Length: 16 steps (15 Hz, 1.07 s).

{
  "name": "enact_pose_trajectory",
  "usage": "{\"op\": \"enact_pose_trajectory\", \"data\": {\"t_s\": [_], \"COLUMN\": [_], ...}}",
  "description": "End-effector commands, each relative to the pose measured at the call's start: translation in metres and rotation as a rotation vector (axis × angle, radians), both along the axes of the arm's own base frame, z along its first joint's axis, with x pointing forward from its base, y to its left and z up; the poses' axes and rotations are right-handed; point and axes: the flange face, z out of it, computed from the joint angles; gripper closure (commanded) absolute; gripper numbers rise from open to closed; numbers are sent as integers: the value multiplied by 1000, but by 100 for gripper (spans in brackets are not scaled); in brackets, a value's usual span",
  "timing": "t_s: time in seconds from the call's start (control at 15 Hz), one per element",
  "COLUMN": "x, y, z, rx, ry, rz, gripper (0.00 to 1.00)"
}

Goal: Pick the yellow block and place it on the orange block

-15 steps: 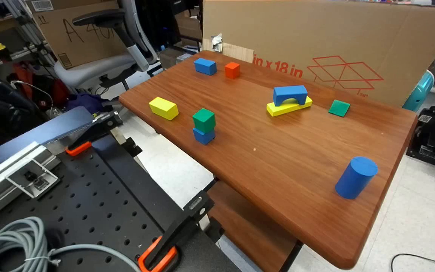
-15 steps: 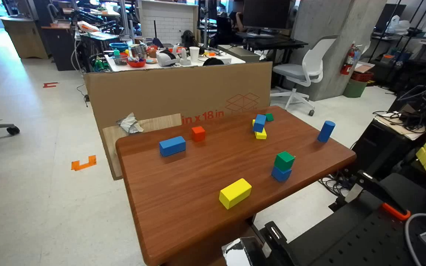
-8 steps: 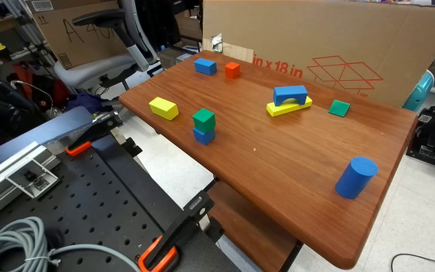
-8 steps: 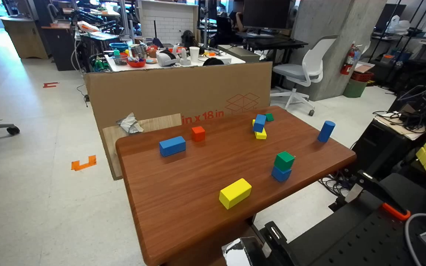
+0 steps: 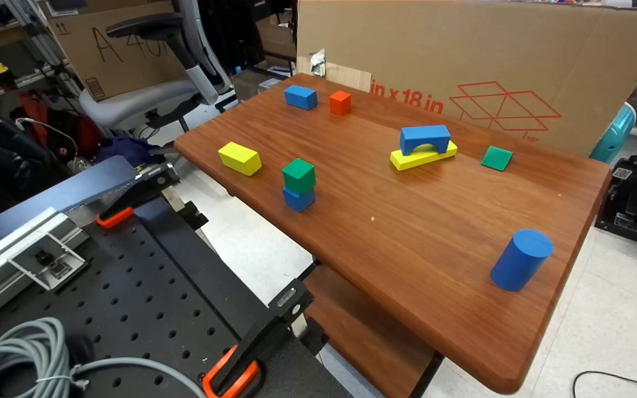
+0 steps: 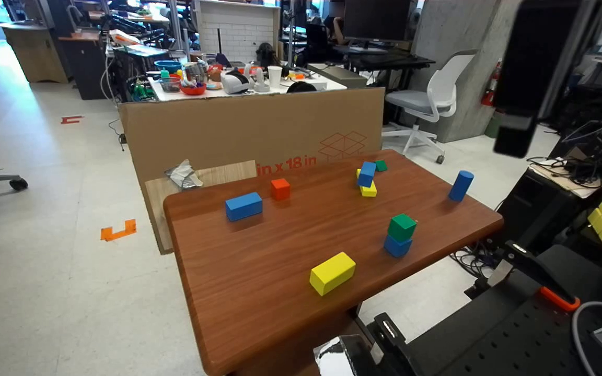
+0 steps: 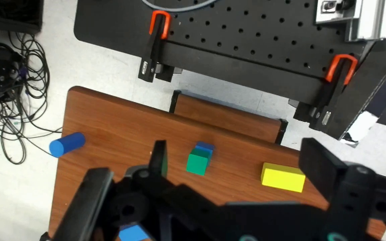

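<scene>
1. A yellow block (image 5: 239, 158) is seen lying on a brown wooden table (image 5: 396, 237), near the edge that faces a black perforated bench (image 5: 147, 265).
2. In an exterior view, the orange block (image 5: 340, 103) is set at 2 o'clock from the yellow block, well apart, with a blue block (image 5: 301, 97) near it at 9 o'clock.
3. A green cube (image 5: 299, 177) is stacked on a blue cube (image 5: 298, 199), there at 4 o'clock from the yellow block.
4. A blue arch (image 5: 424, 135) is borne by a yellow bar (image 5: 410, 161) at 4 o'clock from the orange block; a blue cylinder (image 5: 522, 260) is stood on end farther off.
5. In the wrist view, the gripper (image 7: 236, 160) is shown above the table, its fingers (image 7: 320, 167) spread wide apart; the yellow block is framed between them, nearer the finger at 3 o'clock.
6. A dark blurred shape (image 6: 536, 68) is caught at 2 o'clock in an exterior view; it cannot be identified.
</scene>
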Motion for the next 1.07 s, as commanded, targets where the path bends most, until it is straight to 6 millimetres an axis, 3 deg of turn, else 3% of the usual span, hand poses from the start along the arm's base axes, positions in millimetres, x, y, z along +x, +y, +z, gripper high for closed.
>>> {"op": "enact_pose_trajectory", "data": {"t_s": [0.0, 0.4, 0.73, 1.0], "x": [40, 76, 82, 83], "y": [24, 61, 86, 86], "z": [-39, -88, -128, -145], "rx": [19, 111, 175, 210], "ry": [24, -33, -112, -193], "rz": [1, 41, 95, 92], "gripper": [0, 0, 0, 0]}}
